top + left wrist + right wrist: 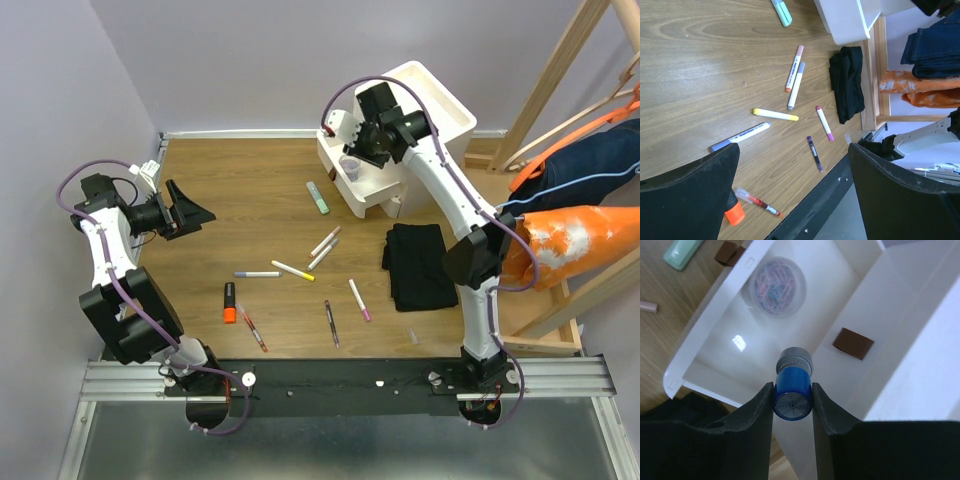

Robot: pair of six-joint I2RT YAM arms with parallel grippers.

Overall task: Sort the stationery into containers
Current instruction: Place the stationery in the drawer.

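My right gripper [362,142] is shut on a blue cylinder with a grey cap [792,390] and holds it over the open cream-white drawer [705,355] of the white cabinet [425,100]. A clear round box of paper clips [774,286] lies in that drawer. My left gripper [190,215] hangs open and empty over the table's left side [794,149]. Loose on the wood lie a pale-green highlighter [318,198], an orange highlighter [230,303], a red pen [253,328], a blue-capped marker [257,274], a yellow marker [292,270], a pink marker [359,299] and a purple pen [331,322].
A folded black cloth [420,265] lies right of the pens. A wooden rack [560,80] with blue and orange clothes [560,245] stands at the right. A metal rail [350,385] runs along the near edge. A small clear cap [411,333] lies near it.
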